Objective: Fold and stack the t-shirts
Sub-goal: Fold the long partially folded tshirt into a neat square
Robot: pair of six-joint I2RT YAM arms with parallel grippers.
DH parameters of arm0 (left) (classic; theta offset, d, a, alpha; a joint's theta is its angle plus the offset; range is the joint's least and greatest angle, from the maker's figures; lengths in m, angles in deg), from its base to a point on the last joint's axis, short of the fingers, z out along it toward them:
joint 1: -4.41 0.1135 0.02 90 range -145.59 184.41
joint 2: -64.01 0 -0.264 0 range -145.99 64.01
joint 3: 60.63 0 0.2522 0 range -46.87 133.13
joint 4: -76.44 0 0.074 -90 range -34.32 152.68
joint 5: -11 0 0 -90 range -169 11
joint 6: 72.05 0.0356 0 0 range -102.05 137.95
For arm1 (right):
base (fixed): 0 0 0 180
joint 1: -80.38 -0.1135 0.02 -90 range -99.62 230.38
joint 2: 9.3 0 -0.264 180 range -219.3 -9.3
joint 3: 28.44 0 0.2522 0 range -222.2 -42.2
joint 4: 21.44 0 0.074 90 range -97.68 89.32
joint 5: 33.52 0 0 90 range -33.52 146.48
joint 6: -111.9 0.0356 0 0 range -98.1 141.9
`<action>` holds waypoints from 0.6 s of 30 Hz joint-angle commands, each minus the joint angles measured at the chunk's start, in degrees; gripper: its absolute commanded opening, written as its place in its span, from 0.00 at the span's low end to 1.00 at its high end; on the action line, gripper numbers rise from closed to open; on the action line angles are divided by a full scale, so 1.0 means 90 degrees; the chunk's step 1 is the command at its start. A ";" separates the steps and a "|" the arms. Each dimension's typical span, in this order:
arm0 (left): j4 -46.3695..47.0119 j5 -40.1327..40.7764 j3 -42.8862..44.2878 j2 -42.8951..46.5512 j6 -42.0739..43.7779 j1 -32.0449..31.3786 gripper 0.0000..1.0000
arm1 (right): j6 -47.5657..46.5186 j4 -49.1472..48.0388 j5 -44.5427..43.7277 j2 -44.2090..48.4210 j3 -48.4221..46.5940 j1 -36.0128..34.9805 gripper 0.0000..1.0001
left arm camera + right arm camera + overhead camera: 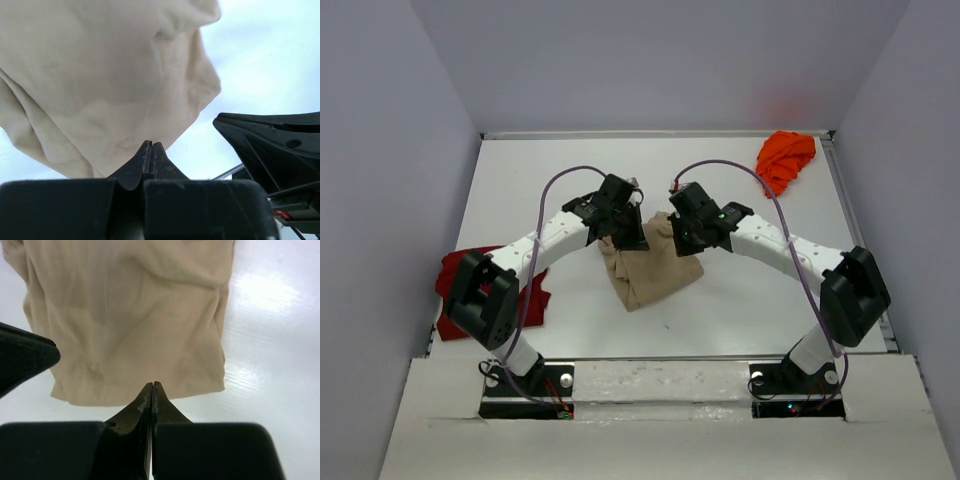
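Observation:
The tan t-shirt lies bunched in a rough folded shape at the table's middle. My left gripper is shut with its tips in the air above the shirt. In the left wrist view the closed tips hover above the cloth. My right gripper is shut in the air above the shirt. In the right wrist view its tips hover above the shirt's near hem. The dark red t-shirt lies crumpled at the left edge, partly under my left arm. The bright orange t-shirt lies crumpled at the far right corner.
The white table has a raised rail along its far and right edges. Grey walls enclose the left, far and right sides. The right gripper's body shows in the left wrist view.

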 commanded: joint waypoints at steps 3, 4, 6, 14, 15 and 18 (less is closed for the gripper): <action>-0.0359 0.0318 0.0682 0.0070 0.0252 0.0002 0.00 | -0.0327 0.0254 -0.0647 -0.0545 -0.0906 0.0042 0.00; -0.0368 0.0327 0.0702 0.0031 0.0262 0.0002 0.00 | -0.0337 0.0225 -0.0656 -0.0682 -0.0965 0.0042 0.00; -0.0330 0.0289 0.0751 -0.0038 0.0301 -0.0008 0.00 | -0.0366 0.0176 -0.0637 -0.1042 -0.1170 0.0042 0.00; -0.0446 0.0337 0.0985 -0.0126 0.0457 0.0041 0.00 | -0.0356 0.0000 -0.0656 -0.1678 -0.1697 0.0042 0.00; -0.0456 0.0337 0.1014 -0.0116 0.0467 0.0032 0.00 | -0.0375 -0.0010 -0.0656 -0.1756 -0.1746 0.0110 0.00; -0.0476 0.0347 0.1034 -0.0116 0.0516 0.0051 0.00 | -0.0415 0.0000 -0.0657 -0.1962 -0.1883 0.0169 0.00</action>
